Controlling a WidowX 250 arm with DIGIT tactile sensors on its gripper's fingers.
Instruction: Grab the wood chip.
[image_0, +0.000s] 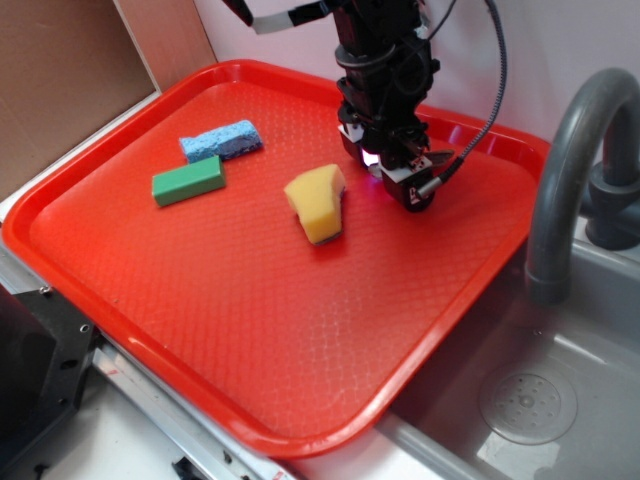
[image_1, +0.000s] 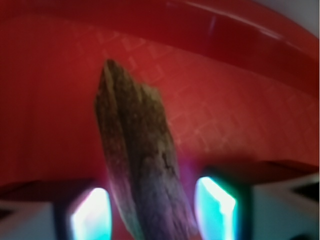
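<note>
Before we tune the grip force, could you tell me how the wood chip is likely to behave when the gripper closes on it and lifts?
The wood chip looks thin and rigid, so it should probably stay stiff rather than flop. Its rough, fibrous grain suggests it is not slippery. Its pointed, splintered end could chip if squeezed hard. It seems light, lying between the fingers of the gripper.

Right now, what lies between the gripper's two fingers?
The wood chip lies between the fingers in the wrist view; the exterior view hides it under the gripper.
</note>
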